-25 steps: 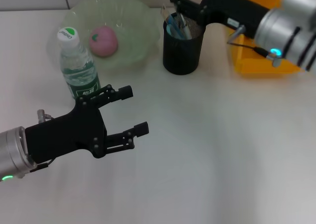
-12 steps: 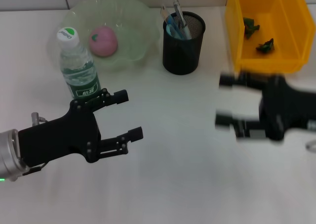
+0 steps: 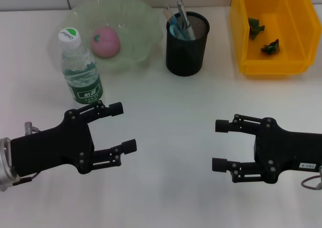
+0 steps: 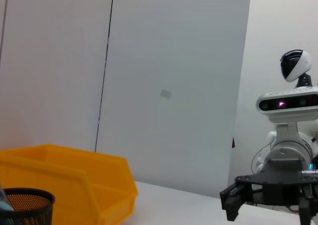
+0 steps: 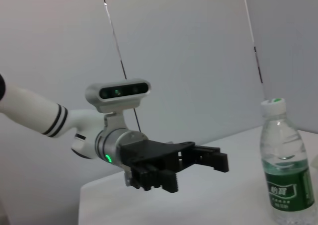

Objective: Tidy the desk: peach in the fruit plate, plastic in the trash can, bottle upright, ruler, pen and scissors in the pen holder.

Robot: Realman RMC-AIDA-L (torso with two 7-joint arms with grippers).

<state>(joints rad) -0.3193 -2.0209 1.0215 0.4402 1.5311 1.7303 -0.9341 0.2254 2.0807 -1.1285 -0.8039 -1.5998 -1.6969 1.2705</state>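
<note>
The pink peach (image 3: 104,42) lies in the pale green fruit plate (image 3: 146,21) at the back left. Just in front of the plate, the bottle (image 3: 80,72) (image 5: 285,168) stands upright. The black mesh pen holder (image 3: 187,49) (image 4: 25,209) holds the silver pen (image 3: 181,11), the light blue scissors (image 3: 177,27) and a thin clear strip, likely the ruler (image 3: 167,12). Two dark green bits of plastic (image 3: 270,47) lie in the yellow trash can (image 3: 241,42) (image 4: 79,185). My left gripper (image 3: 124,127) (image 5: 198,160) hovers open over the desk (image 3: 166,102) at front left, my right gripper (image 3: 219,145) (image 4: 268,197) open at front right, both holding nothing.
The grippers face each other across the front of the white desk. A grey wall panel stands behind the back edge. The plate, the pen holder and the trash can line the back of the desk.
My right arm has swung from above the pen holder down to the front right of the desk. My left gripper has drifted slightly back toward the front left.
</note>
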